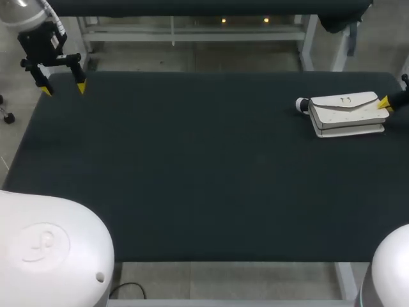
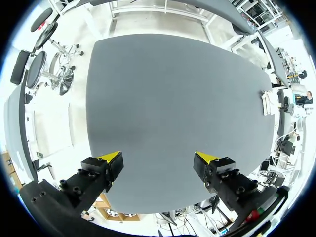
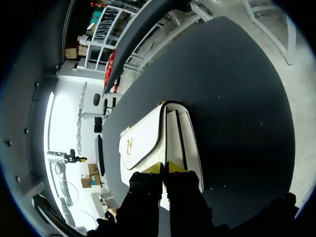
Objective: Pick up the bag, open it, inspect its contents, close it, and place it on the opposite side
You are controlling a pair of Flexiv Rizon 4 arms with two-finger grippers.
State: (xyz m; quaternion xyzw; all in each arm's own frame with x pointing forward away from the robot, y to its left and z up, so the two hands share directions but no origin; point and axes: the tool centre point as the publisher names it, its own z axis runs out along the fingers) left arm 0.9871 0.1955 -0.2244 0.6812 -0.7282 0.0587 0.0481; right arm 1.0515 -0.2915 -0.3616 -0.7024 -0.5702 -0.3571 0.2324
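While the left gripper (image 1: 62,88) hangs over the upper left corner of the dark cloth-covered table (image 1: 192,179), the white leather flap bag (image 1: 347,114) lies at the upper right of the head view, close to the table's right edge.

Markings: a small gold metal clasp (image 1: 346,100) sits mid-flap. Its shape is too small to read in the head view. In the right wrist view the gold clasp (image 3: 130,144) shows as an ornament, with no legible lettering.

Orientation: the bag's long axis runs left-right across the head view, parallel to the table's far edge. It lies flat, flap side up. A small dark-and-white part (image 1: 300,105) juts from its left end; I cannot identify it.

Right gripper (image 1: 385,103): at the bag's right end, arm entering from the right edge of the frame. In the right wrist view, the right gripper (image 3: 163,168) has its yellow fingers pressed together, tips against the near end of the bag (image 3: 148,138), and the long axis runs straight ahead. Whether they pinch any material I cannot tell.

Left gripper (image 2: 159,158), wrist view: fingers spread wide, only bare table (image 2: 173,98) under them.
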